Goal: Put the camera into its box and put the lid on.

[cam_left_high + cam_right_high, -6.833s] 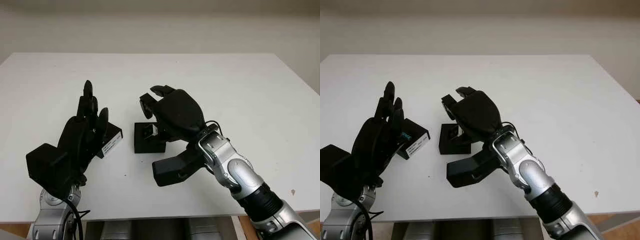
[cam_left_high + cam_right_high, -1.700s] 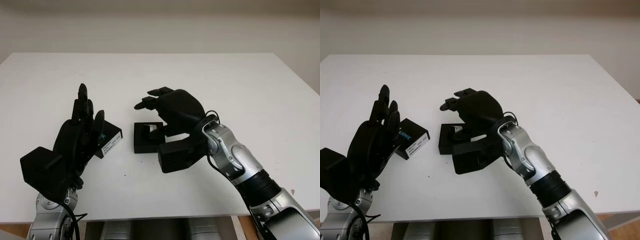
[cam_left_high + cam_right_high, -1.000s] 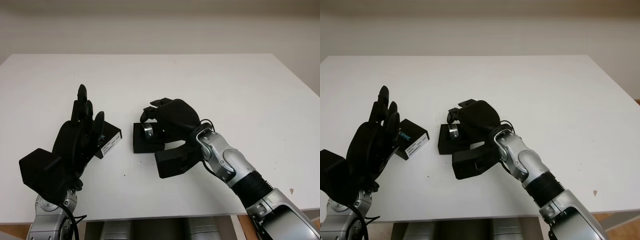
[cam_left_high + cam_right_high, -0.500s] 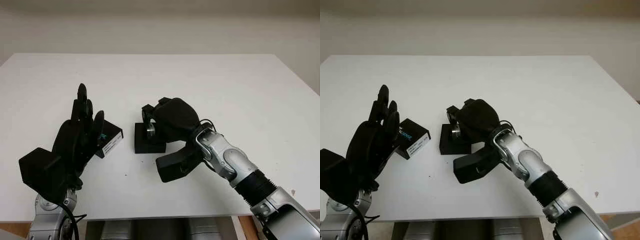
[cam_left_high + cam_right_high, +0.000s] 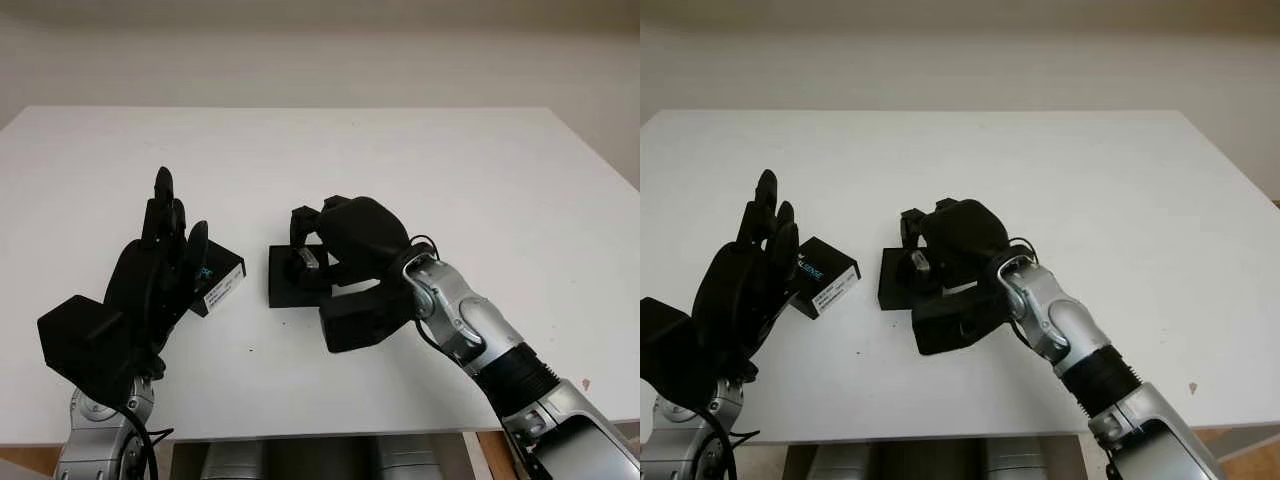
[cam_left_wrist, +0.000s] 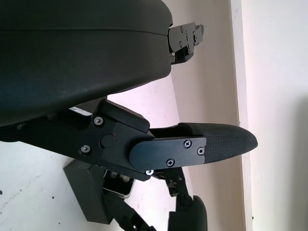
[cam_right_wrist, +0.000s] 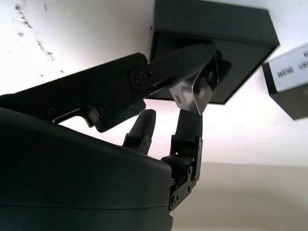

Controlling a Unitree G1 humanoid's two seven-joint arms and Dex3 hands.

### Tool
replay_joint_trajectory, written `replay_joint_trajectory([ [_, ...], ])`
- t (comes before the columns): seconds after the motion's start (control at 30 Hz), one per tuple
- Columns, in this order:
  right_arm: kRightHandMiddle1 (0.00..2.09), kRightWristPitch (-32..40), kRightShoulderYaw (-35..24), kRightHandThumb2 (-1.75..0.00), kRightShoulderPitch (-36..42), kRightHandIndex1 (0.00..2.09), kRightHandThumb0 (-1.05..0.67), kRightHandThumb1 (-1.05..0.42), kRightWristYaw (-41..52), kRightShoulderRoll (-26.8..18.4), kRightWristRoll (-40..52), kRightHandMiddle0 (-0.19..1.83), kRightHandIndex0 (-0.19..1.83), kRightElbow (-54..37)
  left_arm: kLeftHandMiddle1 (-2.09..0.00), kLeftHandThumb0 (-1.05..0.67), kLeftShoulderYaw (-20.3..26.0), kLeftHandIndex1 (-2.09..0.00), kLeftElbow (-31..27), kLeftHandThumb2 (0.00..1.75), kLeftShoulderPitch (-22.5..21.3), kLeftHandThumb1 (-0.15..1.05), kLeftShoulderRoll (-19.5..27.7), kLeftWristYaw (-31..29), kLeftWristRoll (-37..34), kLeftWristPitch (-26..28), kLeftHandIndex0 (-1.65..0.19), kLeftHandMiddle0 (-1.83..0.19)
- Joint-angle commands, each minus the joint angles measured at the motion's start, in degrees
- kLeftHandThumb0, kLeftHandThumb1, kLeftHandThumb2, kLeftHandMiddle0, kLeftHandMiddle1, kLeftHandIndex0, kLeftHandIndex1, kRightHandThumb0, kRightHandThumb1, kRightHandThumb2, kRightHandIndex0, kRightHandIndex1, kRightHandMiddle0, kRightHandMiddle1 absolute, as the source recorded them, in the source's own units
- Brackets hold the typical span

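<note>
The open black box (image 5: 284, 291) sits mid-table. My right hand (image 5: 308, 240) is just above it, shut on the small silver-and-black camera (image 5: 306, 258). In the right wrist view the camera (image 7: 195, 94) is pinched between the fingers (image 7: 190, 126) over the box opening (image 7: 211, 30); I cannot tell whether it touches the box floor. The black lid (image 5: 223, 281) with its white label lies to the left of the box. My left hand (image 5: 166, 243) is open and raised beside the lid, partly hiding it.
The white table (image 5: 480, 190) stretches far to the right and back. Its front edge (image 5: 300, 436) runs close below both forearms. A small brown mark (image 5: 585, 383) lies near the front right corner.
My right hand has rolled at the wrist and come down over the box, just now closing on the camera. The left hand and the lid have stayed put.
</note>
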Motion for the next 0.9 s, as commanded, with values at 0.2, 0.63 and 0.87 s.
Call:
replay_joint_trajectory([
  [0.2,1.59,0.8,-4.3,-0.06,-0.5,0.98,-0.42,-0.94,-1.7,1.4,5.6,0.42,0.24,2.2,0.0,-0.83,0.3,0.0,-1.0,0.52,0.0,1.05,0.5,-0.3,-0.6,0.2,0.19,0.19],
  [0.63,1.52,1.8,-8.4,-0.05,-0.5,0.87,-0.37,-0.93,-4.1,3.5,11.9,0.39,0.3,6.9,0.0,-0.82,0.3,0.0,-1.1,0.51,0.2,1.05,0.5,-0.3,-0.7,0.2,0.19,0.19],
  [0.87,1.56,0.7,-12.4,-0.05,0.9,0.8,-0.39,-0.91,-3.8,6.8,20.9,0.43,0.23,10.4,0.0,-0.81,0.4,0.0,-1.4,0.51,0.4,1.05,0.5,-0.4,-1.1,0.5,0.19,0.19],
])
